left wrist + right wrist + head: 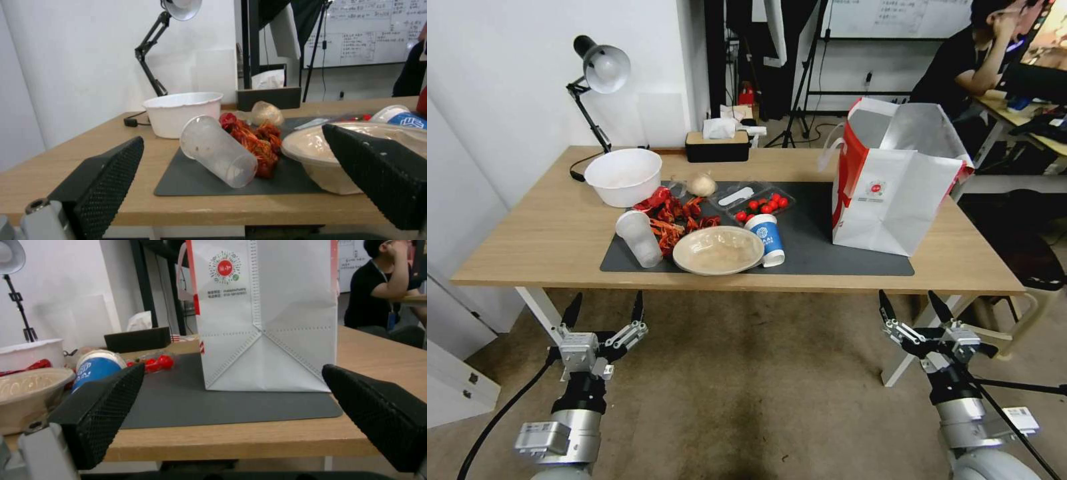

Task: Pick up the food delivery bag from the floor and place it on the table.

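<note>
Our food delivery bag (894, 180) already stands upright on the table (540, 233), at two o'clock on the dark grey mat (814, 233). Our left gripper (604, 312) and right gripper (917, 309) hang below the near edge, fingers spread and empty. We judge it best to keep both clear of the bag.

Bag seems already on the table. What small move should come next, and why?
Probably none beyond keeping both arms back: the food delivery bag stands upright on the table, and the left gripper and right gripper hang open before its edge.
</note>
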